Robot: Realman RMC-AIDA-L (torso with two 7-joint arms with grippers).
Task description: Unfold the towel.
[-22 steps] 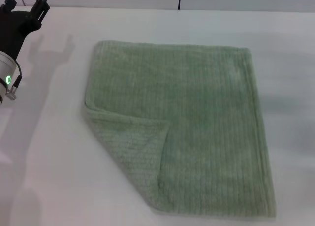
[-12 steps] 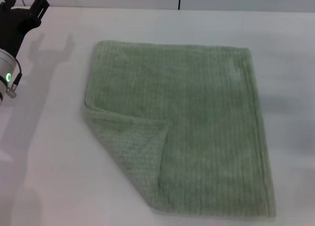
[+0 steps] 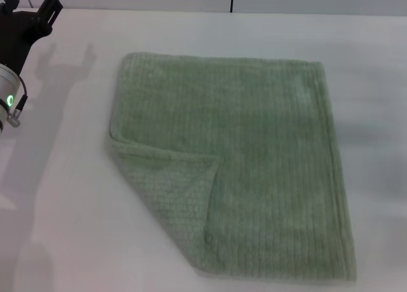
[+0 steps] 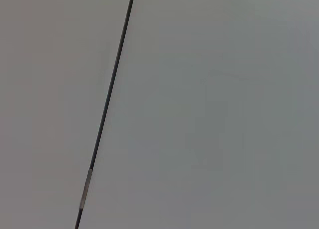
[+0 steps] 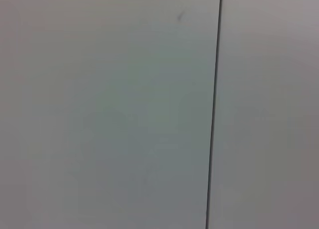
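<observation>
Towel lies flat on the white desk, roughly centred in the head view and running off toward the robot's near edge. Mostly spread, but not done: the near-left corner is folded over onto the top face as a triangular flap, its tip pointing toward the towel's middle. That flap is the one remaining fold, so the job reads as nearly finished.

Left pincer sits at the far-left corner of the head view, well apart from the towel, fingers pointing away from the robot. Nothing is in it, and the two dark prongs stand apart, so it reads as released. It is probably held out there to keep the cloth in plain sight for the head camera.

Right arm and its pincer are not in the head view at all. Both wrist views show only a plain grey panel with a dark seam, which suggests both wrists point away from the desk.

Likely next step: left arm goes for the flap tip, pinches the top layer only, and drags it out to the near-left. Risk is catching both layers and shifting the whole towel.
</observation>
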